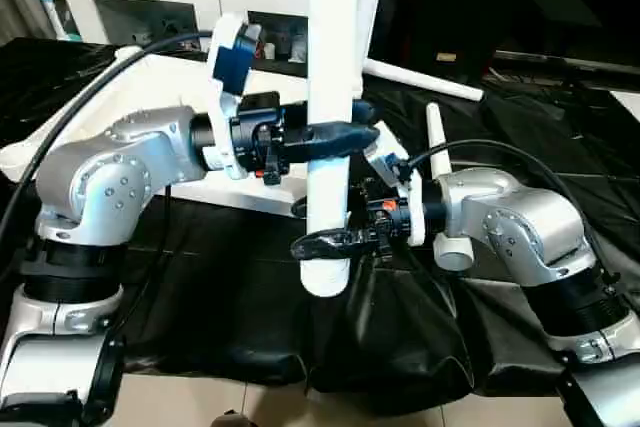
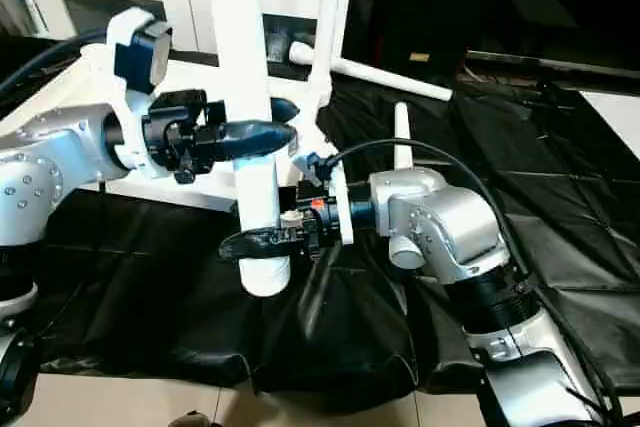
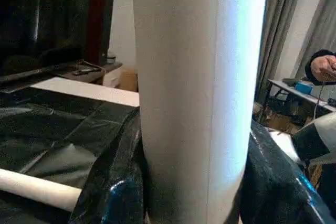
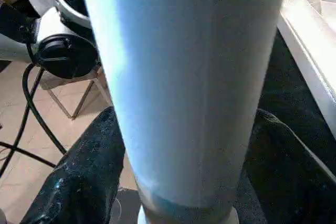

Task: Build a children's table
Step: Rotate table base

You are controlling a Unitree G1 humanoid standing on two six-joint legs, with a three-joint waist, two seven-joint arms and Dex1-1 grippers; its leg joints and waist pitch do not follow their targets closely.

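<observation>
We have one white leg (image 1: 331, 97) upright, clamped between our left gripper's (image 1: 345, 137) fingers with our right gripper's (image 1: 322, 244) fingers loose around it lower down, the tabletop (image 1: 150, 77) beyond them, more legs unfitted.

leg (image 1: 330, 97): smooth white plastic | sheet (image 1: 520, 147): glossy black, wrinkled | forearms (image 1: 110, 172): brushed silver metal

Black sheet (image 1: 560, 177) covering the work surface, white tabletop (image 1: 160, 87) and loose legs (image 1: 425, 79) lying on it
</observation>
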